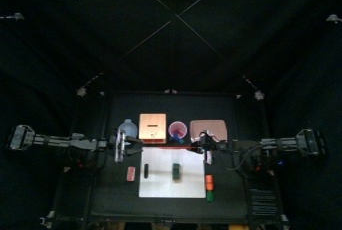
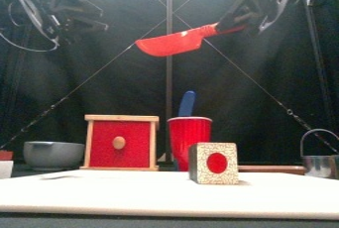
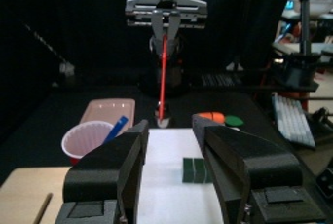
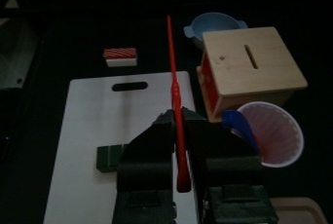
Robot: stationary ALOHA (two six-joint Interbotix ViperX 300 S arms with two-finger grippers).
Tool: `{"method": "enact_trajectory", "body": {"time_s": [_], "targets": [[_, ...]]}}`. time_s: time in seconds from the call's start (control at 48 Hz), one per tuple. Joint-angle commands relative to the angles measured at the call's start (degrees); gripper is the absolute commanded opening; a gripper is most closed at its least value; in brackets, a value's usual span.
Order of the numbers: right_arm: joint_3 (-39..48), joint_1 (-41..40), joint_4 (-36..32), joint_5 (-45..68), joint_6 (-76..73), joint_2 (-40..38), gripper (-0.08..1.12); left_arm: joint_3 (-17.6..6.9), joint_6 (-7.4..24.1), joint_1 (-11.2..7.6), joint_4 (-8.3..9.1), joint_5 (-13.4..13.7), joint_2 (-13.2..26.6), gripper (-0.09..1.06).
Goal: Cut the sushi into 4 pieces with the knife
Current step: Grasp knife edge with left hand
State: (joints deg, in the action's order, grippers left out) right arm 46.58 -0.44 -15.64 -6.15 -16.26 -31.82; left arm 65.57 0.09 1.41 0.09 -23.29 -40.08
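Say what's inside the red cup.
A blue knife sticks out of the red cup; its wall hides the rest and anything else. The red knife is in the right pincer.

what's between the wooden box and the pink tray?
The red cup holding the blue knife, seen in the top view, between wooden box and pink tray.

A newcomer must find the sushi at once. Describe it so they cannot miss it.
Start at the white board in the front middle. The sushi is the only thing lying on it: a small dark block whose end shows a red centre. The striped toy and the orange-green toy lie off the board, one on each side.
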Motion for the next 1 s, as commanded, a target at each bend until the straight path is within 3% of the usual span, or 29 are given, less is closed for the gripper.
{"method": "enact_trajectory", "body": {"time_s": [0.021, 0.167, 0.396, 0.729, 1.0], "targets": [[2.29, -0.44, 1.14, 6.15, 0.00, -0.62, 0.20, -4.57, 0.00, 0.18, -0.09, 6.50, 2.20, 0.79], [3.25, -0.35, 1.76, 7.12, 0.00, 0.35, 0.20, -7.65, 0.18, -0.09, 0.09, 10.99, 4.22, 0.79], [2.81, -0.53, 1.23, 7.29, 0.26, 2.72, 0.20, -9.84, 0.00, -1.05, 0.00, 11.34, 9.05, 0.80], [2.29, -0.44, 1.14, 7.29, 0.18, 4.04, 0.20, -14.06, 0.18, -1.05, 0.53, 12.39, 18.98, 0.81], [2.72, -0.18, 1.23, 7.38, 0.09, 4.13, 0.20, -16.79, 0.18, -0.88, 0.53, 12.48, 24.26, 0.80]]}}
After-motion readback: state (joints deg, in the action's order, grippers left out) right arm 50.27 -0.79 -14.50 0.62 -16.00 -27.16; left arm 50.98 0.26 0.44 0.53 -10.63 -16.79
